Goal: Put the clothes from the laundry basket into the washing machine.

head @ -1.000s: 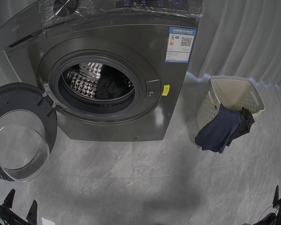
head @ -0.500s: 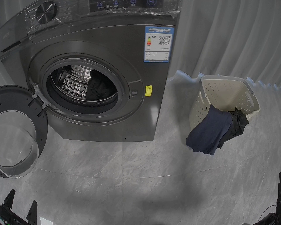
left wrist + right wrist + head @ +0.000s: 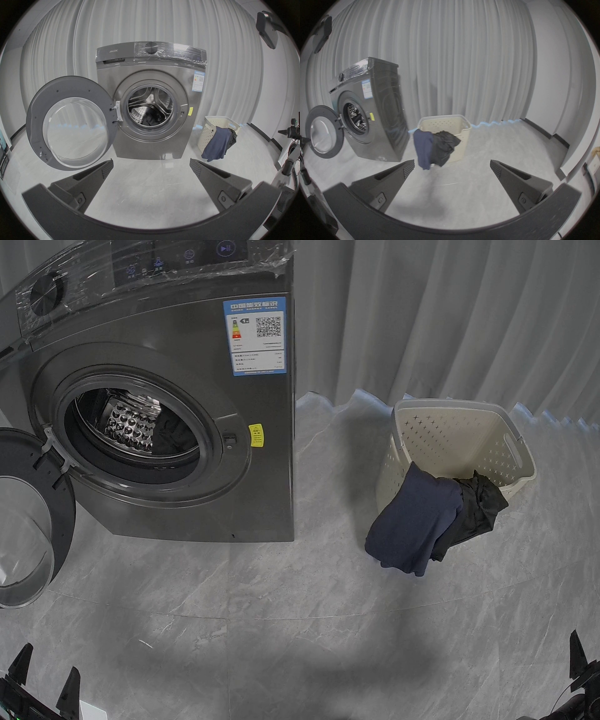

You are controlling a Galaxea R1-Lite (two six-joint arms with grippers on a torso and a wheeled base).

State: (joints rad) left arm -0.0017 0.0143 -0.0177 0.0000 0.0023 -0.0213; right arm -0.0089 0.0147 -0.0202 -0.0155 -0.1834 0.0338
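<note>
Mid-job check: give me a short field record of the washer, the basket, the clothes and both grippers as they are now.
washing machine: on the floor, to the robot's left
door: wide open
drum: one dark garment inside
laundry basket: on the floor right of the machine, apart from it
navy garment: draped over the basket's near rim, hanging outside
black garment: beside the navy one, over the same rim
left gripper: fingers open, empty
right gripper: fingers open, empty
</note>
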